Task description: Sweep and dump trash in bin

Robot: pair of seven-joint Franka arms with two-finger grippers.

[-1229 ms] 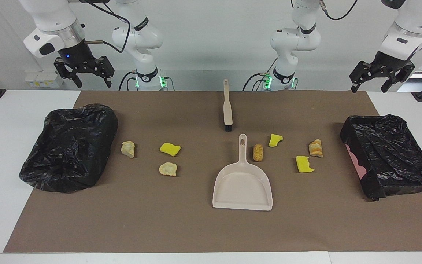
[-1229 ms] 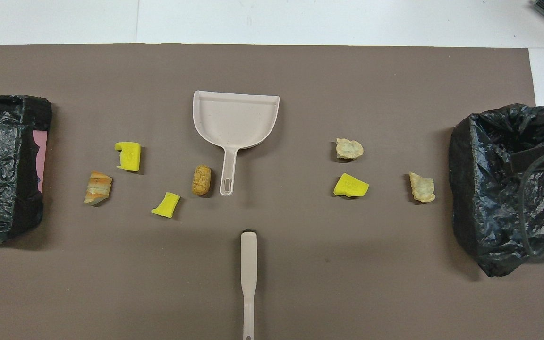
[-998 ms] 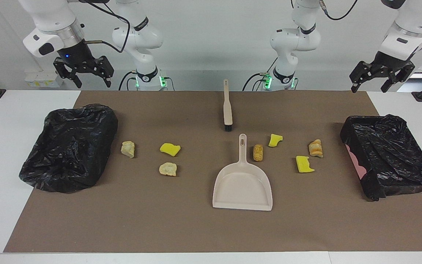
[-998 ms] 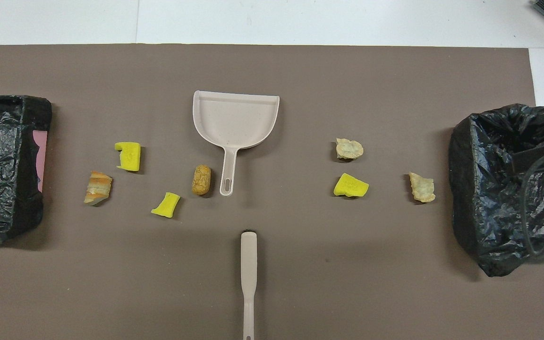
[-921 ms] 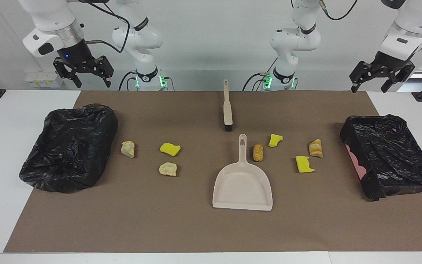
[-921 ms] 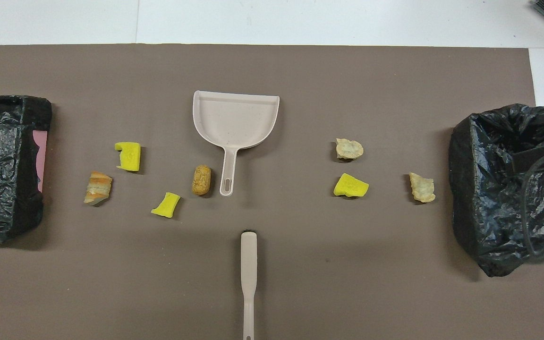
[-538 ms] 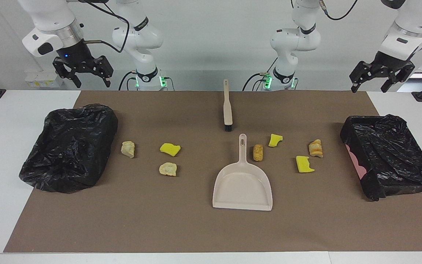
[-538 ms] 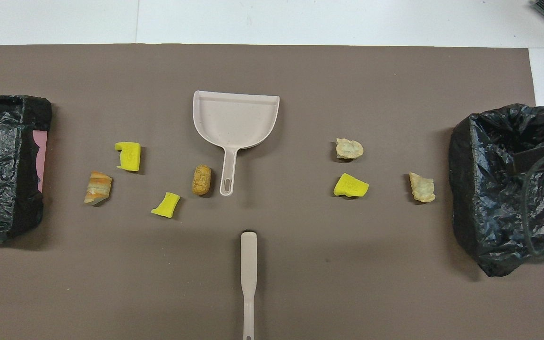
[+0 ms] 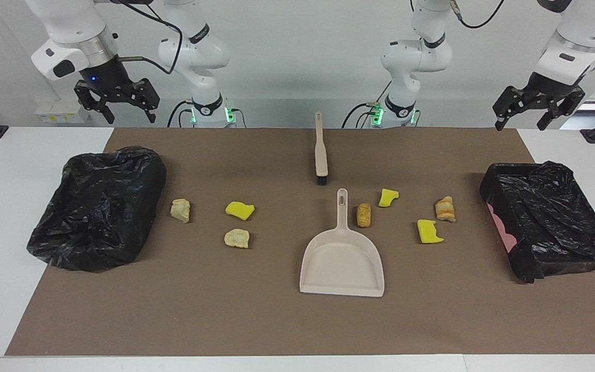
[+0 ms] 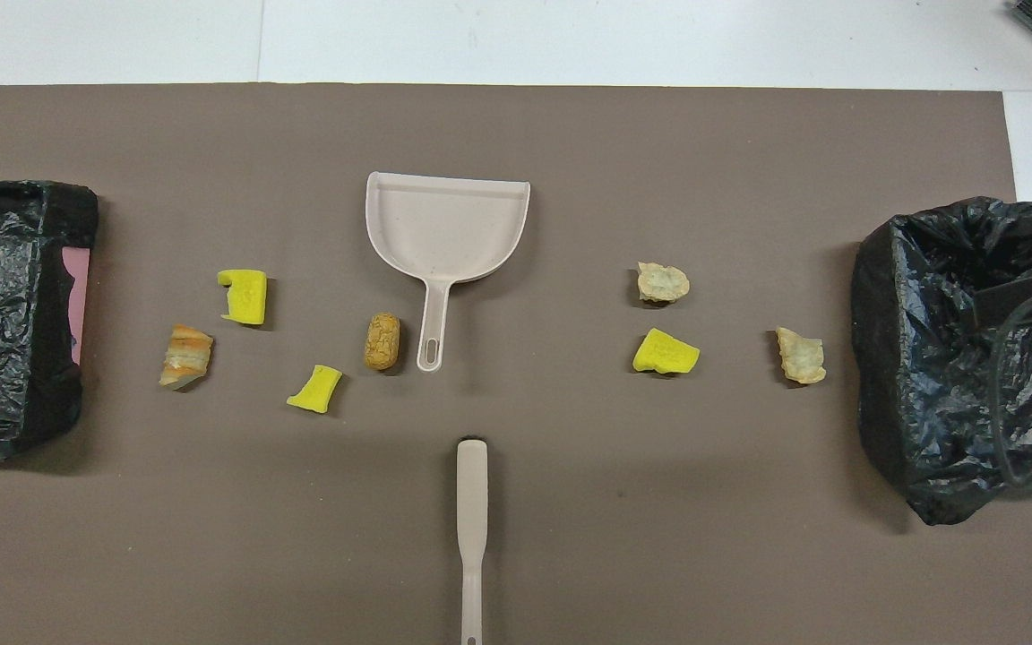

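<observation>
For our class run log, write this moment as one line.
phase: not started | left gripper: open, raised | right gripper: open, raised | brush, dustpan: untouched | trash: seven pieces on mat

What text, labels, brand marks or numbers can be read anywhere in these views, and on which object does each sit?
None can be read.
Dustpan: plain beige, no marking.
Brush: no marking.
Black bin liners: unprinted; the pink patch beneath one shows no lettering.
Bands on the arm joints: lettering too small to read.
Wall box: any print too small to read.
</observation>
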